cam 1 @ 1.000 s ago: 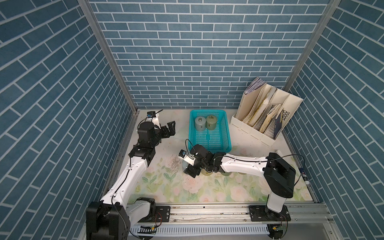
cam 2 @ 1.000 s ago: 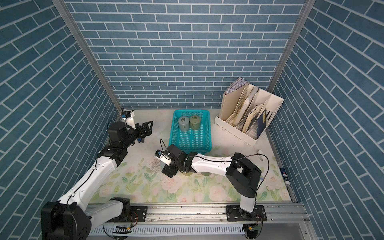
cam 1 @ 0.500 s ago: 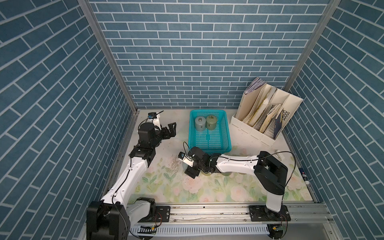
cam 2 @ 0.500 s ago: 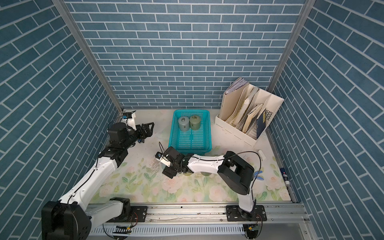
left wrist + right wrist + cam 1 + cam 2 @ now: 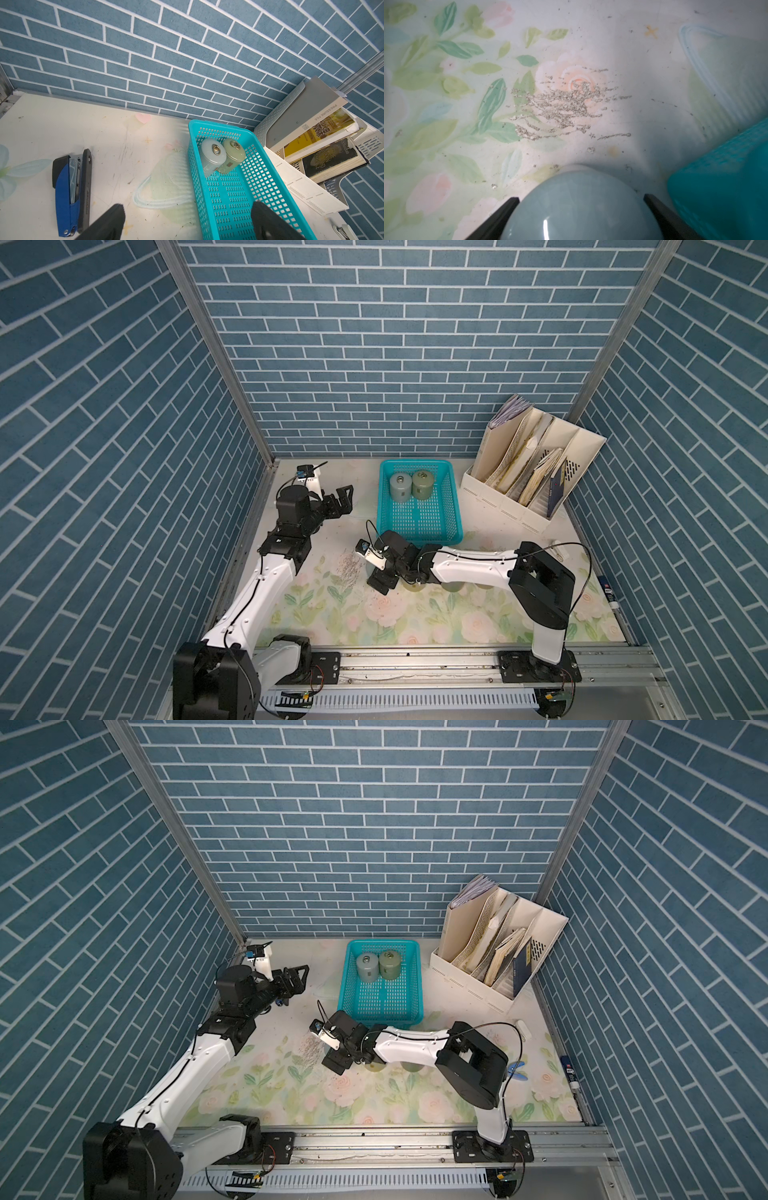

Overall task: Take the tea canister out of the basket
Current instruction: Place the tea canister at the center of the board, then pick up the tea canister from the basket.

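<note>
Nearest you, your right gripper (image 5: 581, 197) sits low over the table (image 5: 623, 62), just in front of the basket (image 5: 419, 540). A pale blue-green canister (image 5: 581, 220) stands on the table between its jaws, outside the basket. The jaws are spread wide to either side of it. A sliver of table shows between one finger and the canister's wall, so I read this as a loose straddle, not a grip. In both top views the arm hides most of that canister.

I judge the step in hand to be the release: the canister is out and set down. Your next move calls for a straight lift with the jaws kept wide, so that neither finger clips the canister and tips it.

Farther back, your left gripper (image 5: 343, 499) hovers beside the basket's left wall, jaws wide and empty, with a blue stapler (image 5: 70, 193) lying on the table near it. At the basket's far end two more canisters (image 5: 399, 489) stand upright, touching each other. If you want those too, reach over the near rim and come down from above. The cream file organizer (image 5: 536, 472) stands at the back, near the basket's right side.
</note>
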`<control>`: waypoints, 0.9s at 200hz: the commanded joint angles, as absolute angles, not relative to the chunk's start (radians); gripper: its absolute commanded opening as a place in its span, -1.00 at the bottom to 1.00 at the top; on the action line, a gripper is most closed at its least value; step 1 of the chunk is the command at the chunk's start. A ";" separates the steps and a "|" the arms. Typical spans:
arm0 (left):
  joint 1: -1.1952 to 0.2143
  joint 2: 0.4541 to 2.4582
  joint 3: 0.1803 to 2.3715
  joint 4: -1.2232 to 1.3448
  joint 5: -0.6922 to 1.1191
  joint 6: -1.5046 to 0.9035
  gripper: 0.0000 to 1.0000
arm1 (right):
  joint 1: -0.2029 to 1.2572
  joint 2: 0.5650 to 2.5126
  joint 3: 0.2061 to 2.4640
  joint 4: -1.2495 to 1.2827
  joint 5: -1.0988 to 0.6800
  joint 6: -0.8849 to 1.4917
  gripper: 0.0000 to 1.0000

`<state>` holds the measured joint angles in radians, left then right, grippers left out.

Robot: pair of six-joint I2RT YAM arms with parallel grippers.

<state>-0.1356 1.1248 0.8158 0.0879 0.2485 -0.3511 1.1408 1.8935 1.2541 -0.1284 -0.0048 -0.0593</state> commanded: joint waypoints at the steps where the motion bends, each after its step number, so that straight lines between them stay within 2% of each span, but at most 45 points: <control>1: -0.129 1.111 0.804 0.104 0.258 -0.348 1.00 | 1.144 1.885 1.284 -0.113 0.000 -0.047 0.96; 57: -0.129 1.093 0.803 0.103 0.252 -0.348 1.00 | 1.137 1.743 1.315 -0.095 0.014 -0.049 0.98; 104: -0.129 1.085 0.815 0.108 0.314 -0.348 1.00 | 0.996 1.686 1.471 -0.187 -0.002 -0.004 0.95; 139: -0.144 1.105 0.817 0.122 0.392 -0.315 1.00 | 0.848 1.741 1.537 -0.266 0.025 0.009 0.95; 180: -0.257 1.167 0.862 0.103 0.374 -0.249 1.00 | 0.740 1.861 1.627 -0.324 0.005 -0.051 0.99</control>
